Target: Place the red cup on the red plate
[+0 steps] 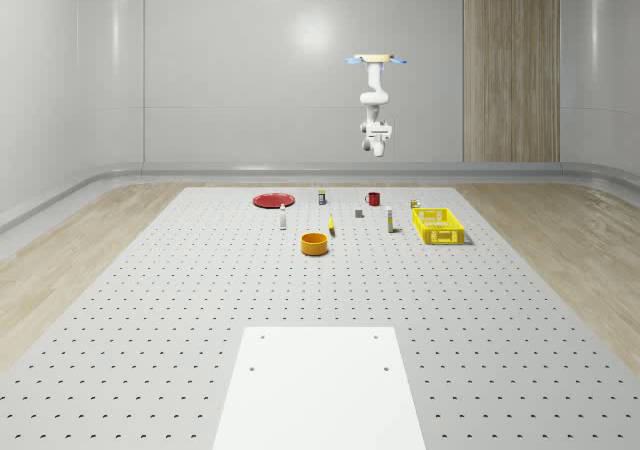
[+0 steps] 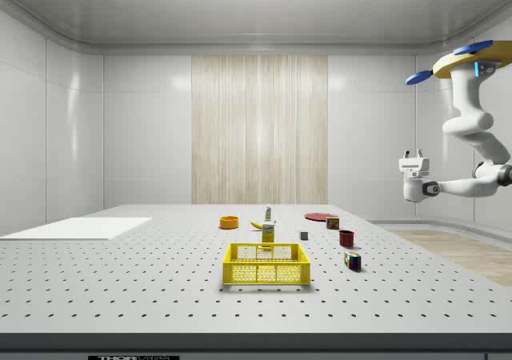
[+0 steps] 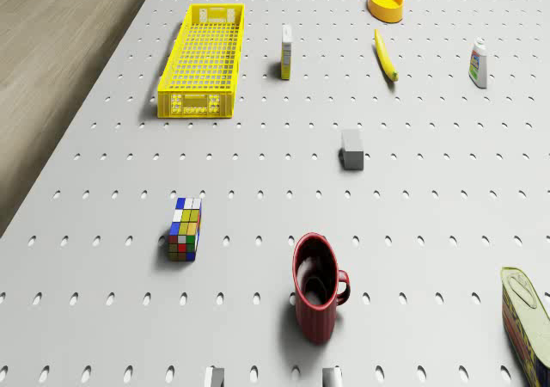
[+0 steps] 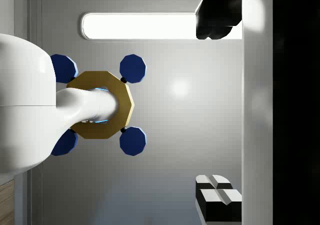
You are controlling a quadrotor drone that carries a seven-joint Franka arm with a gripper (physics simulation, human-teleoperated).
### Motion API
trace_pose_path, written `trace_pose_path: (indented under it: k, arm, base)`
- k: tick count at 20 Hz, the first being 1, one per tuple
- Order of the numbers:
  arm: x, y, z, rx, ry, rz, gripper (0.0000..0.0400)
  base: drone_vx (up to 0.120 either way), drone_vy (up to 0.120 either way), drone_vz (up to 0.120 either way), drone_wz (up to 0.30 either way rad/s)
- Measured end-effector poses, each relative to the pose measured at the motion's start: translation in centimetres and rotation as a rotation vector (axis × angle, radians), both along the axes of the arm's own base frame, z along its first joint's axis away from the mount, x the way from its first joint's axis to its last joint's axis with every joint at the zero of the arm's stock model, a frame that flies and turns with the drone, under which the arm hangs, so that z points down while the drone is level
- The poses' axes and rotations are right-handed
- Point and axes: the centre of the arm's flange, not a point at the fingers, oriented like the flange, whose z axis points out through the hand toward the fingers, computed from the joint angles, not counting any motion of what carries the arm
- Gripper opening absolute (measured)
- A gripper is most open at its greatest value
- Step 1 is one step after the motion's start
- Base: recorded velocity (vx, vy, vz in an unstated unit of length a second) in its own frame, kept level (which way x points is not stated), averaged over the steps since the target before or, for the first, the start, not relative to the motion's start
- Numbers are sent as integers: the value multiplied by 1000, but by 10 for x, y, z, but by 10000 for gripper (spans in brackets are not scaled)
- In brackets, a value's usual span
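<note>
The red cup (image 1: 372, 199) stands upright on the perforated table, handle to one side, also seen in the drone view (image 3: 316, 292) and side view (image 2: 346, 238). The red plate (image 1: 272, 200) lies flat at the whole-scene view's left of the cup, well apart from it (image 2: 318, 216). The drone (image 1: 375, 60) hovers high beyond the table's far end, well away from the cup. Its arm hangs below and bends back, so the gripper (image 2: 414, 153) points upward at the drone (image 4: 100, 105). The gripper (image 4: 218, 110) is open and empty, far from the cup.
A yellow basket (image 1: 438, 225) sits at the whole-scene view's right of the cup. Nearby lie a Rubik's cube (image 3: 186, 229), a grey block (image 3: 351, 149), a tin can (image 3: 526, 322), a banana (image 3: 385, 54), an orange bowl (image 1: 315, 243) and a white bottle (image 3: 479, 64).
</note>
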Motion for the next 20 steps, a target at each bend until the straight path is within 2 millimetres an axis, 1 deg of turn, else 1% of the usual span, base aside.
trace_pose_path:
  k: [3,7,9,10,15,18,20]
  arm:
    - [-3,0,23,0,-2,0,400]
    - [-3,0,50,0,-6,0,400]
    - [-3,0,61,0,-7,0,400]
    - [-2,0,66,0,-8,0,400]
    - [-1,0,83,0,-12,0,400]
    - [-1,0,88,0,-14,0,400]
    - [0,0,90,0,-16,0,400]
  base:
    - [0,-13,0,0]
    - [0,-120,0,0]
    - [120,-120,0,0]
    - [120,0,0,0]
    - [120,0,0,0]
    - [120,-120,0,0]
    - [40,0,0,0]
